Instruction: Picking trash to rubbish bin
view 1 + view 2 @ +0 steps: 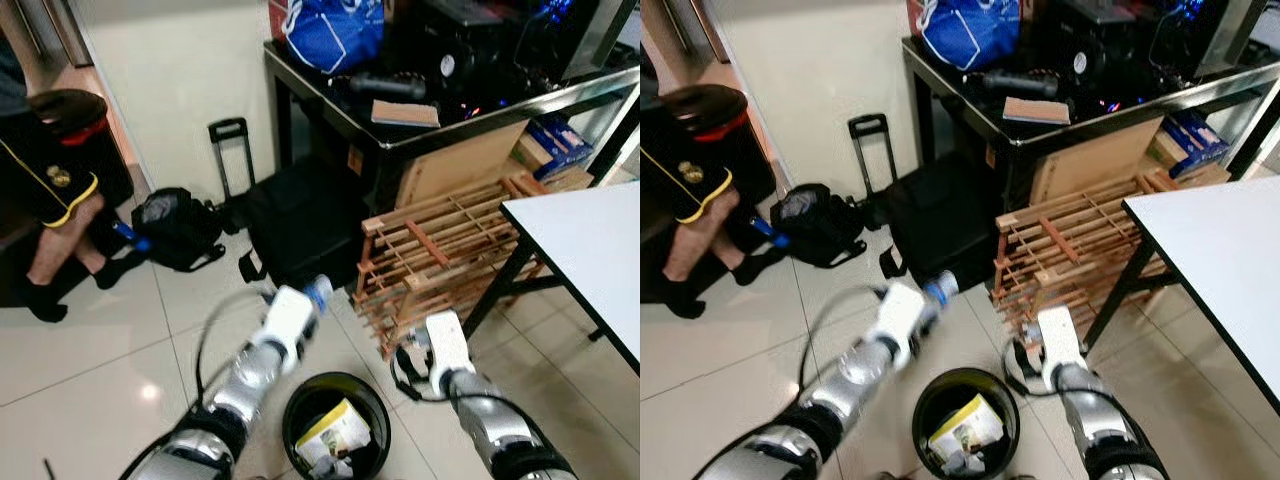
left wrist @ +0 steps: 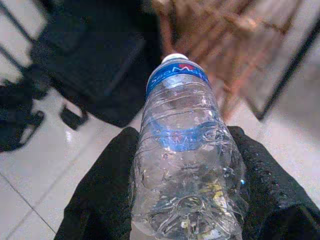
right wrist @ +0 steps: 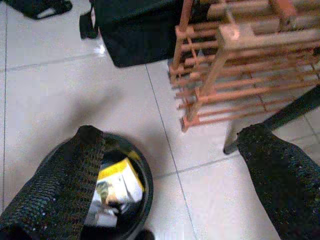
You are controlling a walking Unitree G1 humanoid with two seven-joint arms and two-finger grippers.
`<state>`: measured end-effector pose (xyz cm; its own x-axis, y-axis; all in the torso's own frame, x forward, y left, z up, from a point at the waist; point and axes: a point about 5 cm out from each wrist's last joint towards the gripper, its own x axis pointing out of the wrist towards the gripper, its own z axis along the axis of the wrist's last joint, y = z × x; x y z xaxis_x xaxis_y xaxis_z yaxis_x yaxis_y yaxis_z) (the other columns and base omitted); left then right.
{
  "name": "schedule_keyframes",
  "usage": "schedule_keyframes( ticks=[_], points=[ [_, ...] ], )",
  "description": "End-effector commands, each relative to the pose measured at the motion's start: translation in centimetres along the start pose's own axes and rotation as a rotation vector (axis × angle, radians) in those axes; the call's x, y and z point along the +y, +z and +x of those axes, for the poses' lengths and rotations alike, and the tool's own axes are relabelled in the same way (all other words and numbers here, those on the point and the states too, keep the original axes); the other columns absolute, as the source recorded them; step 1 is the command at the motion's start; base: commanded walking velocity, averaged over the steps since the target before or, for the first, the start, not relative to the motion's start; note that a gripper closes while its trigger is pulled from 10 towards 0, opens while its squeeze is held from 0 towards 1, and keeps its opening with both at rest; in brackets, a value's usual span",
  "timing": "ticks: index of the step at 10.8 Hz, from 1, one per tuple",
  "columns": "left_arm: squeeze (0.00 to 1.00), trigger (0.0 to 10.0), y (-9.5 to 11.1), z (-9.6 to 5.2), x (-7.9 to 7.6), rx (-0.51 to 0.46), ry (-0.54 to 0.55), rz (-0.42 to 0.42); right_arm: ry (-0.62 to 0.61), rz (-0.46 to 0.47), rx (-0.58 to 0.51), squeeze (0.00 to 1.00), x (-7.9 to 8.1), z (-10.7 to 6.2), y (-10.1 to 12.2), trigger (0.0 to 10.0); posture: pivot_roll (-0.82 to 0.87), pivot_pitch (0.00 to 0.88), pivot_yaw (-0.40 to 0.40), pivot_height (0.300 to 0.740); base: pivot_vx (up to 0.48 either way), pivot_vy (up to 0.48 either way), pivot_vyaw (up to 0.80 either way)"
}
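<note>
- One clear plastic bottle (image 2: pixel 187 150) with blue label, clamped between the left gripper (image 2: pixel 185 200) jaws, held above the floor just up-left of the bin.
- One black rubbish bin (image 1: pixel 305 400) on the tiled floor; holds a yellow-and-white carton (image 1: pixel 335 432) and crumpled scraps, hard to identify.
- Right gripper (image 3: pixel 170 175) just right of the bin, jaws spread, holding nothing.
- One wooden rack (image 1: pixel 440 250) beyond the bin.

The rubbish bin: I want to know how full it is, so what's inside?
Inside the black rubbish bin lies a yellow and white carton on crumpled wrappers. Whatever is under them, and the bin's bottom, is covered.
</note>
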<state>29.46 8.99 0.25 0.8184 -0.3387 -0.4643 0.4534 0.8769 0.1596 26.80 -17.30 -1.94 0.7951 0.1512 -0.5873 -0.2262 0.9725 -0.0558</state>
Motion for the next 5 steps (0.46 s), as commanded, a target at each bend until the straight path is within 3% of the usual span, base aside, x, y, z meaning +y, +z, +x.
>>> schedule_keyframes(
  ticks=[1,5],
  points=[
    [0.0,10.0,-0.3,0.1,-0.8,0.028,-0.049,0.011,0.045,-0.024,0.018,0.0,0.3,-0.1,-0.6,10.0,-0.09,0.044,0.019,0.74,0.0,0.0,0.0],
    [0.0,10.0,-1.2,0.1,-3.0,0.098,-0.123,0.005,0.181,-0.057,0.002,0.0,1.0,-0.5,-0.6,10.0,-0.11,0.061,0.012,0.74,0.0,0.0,0.0]
  ],
)
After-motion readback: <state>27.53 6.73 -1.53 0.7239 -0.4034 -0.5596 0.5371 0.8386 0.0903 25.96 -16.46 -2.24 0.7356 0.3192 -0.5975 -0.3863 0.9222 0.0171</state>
